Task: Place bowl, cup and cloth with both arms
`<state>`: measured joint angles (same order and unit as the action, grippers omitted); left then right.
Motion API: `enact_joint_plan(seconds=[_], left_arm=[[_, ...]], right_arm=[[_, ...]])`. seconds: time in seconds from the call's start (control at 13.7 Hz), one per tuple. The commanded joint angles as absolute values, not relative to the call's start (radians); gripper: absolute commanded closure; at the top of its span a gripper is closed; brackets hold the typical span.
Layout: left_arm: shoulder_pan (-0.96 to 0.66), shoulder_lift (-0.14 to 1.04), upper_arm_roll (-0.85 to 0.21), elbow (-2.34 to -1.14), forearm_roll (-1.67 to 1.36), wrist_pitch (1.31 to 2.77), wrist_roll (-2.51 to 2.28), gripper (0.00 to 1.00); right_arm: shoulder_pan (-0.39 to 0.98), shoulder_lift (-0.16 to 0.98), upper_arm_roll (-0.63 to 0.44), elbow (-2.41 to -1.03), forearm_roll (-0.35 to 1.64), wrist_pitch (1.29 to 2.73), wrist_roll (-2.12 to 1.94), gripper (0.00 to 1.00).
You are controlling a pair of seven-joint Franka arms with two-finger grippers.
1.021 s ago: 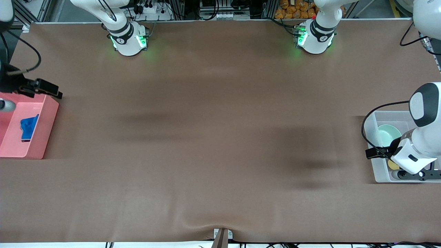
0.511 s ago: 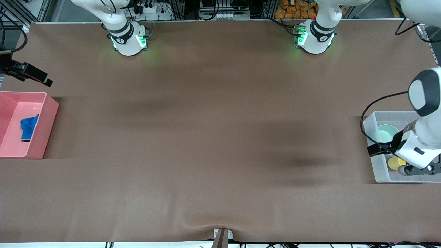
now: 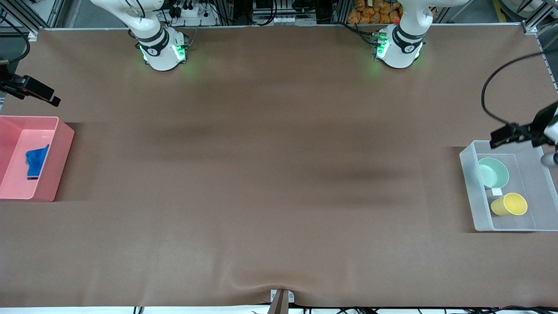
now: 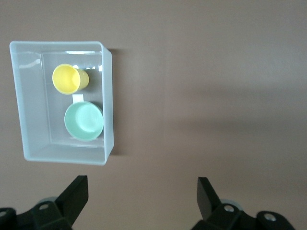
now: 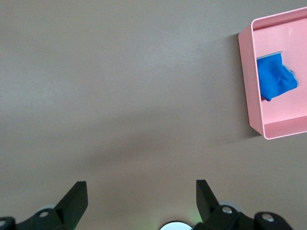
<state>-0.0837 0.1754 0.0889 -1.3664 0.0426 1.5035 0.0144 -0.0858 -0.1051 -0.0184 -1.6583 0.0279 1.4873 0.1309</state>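
The mint green bowl (image 3: 493, 172) and the yellow cup (image 3: 509, 205), standing upright, are in a clear bin (image 3: 468, 183) at the left arm's end of the table. Both show in the left wrist view: the bowl (image 4: 84, 120), the cup (image 4: 67, 79). The blue cloth (image 3: 35, 161) lies crumpled in a pink bin (image 3: 61, 161) at the right arm's end, and shows in the right wrist view (image 5: 274, 79). My left gripper (image 4: 141, 184) is open and empty, high over bare table beside the clear bin. My right gripper (image 5: 141, 187) is open and empty, high over bare table beside the pink bin.
The brown table cover spreads wide and bare between the two bins. The left arm's wrist (image 3: 540, 128) hangs at the view's edge over the clear bin's rim. The right arm's wrist (image 3: 30, 87) hangs at the table's end beside the pink bin. Both arm bases stand along the table's edge farthest from the front camera.
My left arm has risen out of the clear bin and drawn toward the bases, uncovering the cup. My right arm lifted away from the pink bin a second ago and has barely moved since.
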Motion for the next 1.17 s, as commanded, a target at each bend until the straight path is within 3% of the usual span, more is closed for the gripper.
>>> enact_joint_plan(seconds=[0.0, 0.29, 0.58, 1.09], left_arm=[[-0.092, 0.056, 0.089, -1.475, 0.015, 1.500, 0.038, 0.00], [-0.092, 0.009, 0.089, -1.511, -0.005, 1.488, 0.041, 0.00], [-0.083, -0.069, 0.081, -1.658, -0.005, 1.569, 0.041, 0.00], [-0.087, -0.028, 0.081, -1.588, -0.008, 1.566, 0.087, 0.00]], right_arm=[[-0.116, -0.115, -0.005, -1.652, 0.012, 1.473, 0.110, 0.00], [-0.114, -0.075, -0.002, -1.603, 0.014, 1.477, 0.114, 0.00], [-0.114, -0.038, 0.000, -1.563, 0.014, 1.473, 0.113, 0.00], [-0.106, -0.037, 0.002, -1.568, 0.014, 1.473, 0.114, 0.00]])
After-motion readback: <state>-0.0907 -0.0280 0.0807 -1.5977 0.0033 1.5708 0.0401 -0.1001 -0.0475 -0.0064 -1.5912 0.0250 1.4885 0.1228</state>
